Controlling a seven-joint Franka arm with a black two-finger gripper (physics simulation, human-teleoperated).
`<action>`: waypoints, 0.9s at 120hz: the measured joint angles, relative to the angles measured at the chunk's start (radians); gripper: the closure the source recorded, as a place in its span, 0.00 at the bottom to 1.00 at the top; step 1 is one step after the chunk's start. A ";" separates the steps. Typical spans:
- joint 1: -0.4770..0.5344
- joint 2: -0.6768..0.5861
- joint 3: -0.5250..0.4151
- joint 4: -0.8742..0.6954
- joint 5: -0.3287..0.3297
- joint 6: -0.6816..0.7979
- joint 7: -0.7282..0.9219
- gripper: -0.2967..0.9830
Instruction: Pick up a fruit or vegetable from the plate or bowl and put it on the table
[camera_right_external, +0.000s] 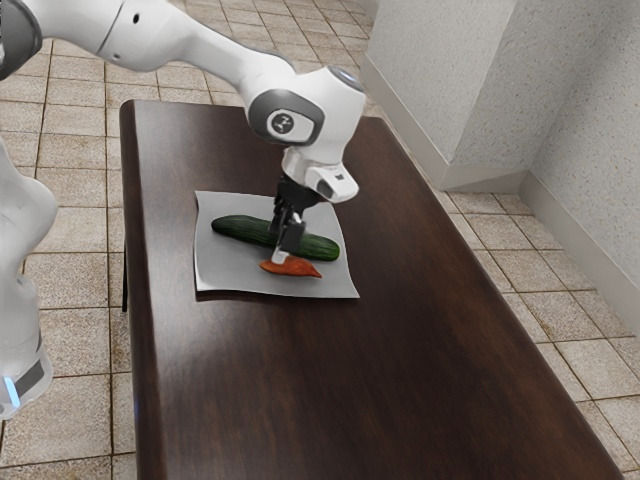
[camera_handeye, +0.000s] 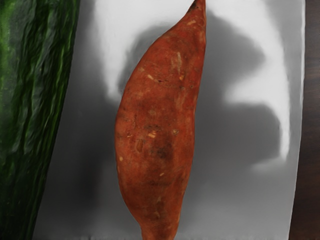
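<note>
Item for transfer: the sweet potato (camera_handeye: 155, 130), judged the likelier pick because the hand stands directly over it. It lies flat on the plate (camera_right_external: 225, 272), towards one side, its length roughly in line with the cucumber (camera_right_external: 325, 247), which rests across the plate's middle. A narrow gap of bare plate parts the two. The gripper (camera_right_external: 277, 244) is above the plate, pointing down. Its jaws appear released, standing apart with nothing clasped between them.

The hand is turned so that the potato's length runs across the line of closing; that suits a grip on the broad waist rather than on the tapered ends (the waist should also balance best). One finger would need the gap beside the cucumber; a poor descent could nudge it. The step in hand is judged to be lowering and closing. The table (camera_right_external: 400, 380) beyond the plate's rim offers ample room for setting down.
</note>
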 joint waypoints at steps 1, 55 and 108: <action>0.000 0.000 0.001 0.000 0.000 0.001 0.001 0.23; -0.024 0.030 0.005 0.001 -0.017 0.029 0.051 0.23; -0.029 0.056 0.030 0.003 -0.031 0.051 0.084 0.23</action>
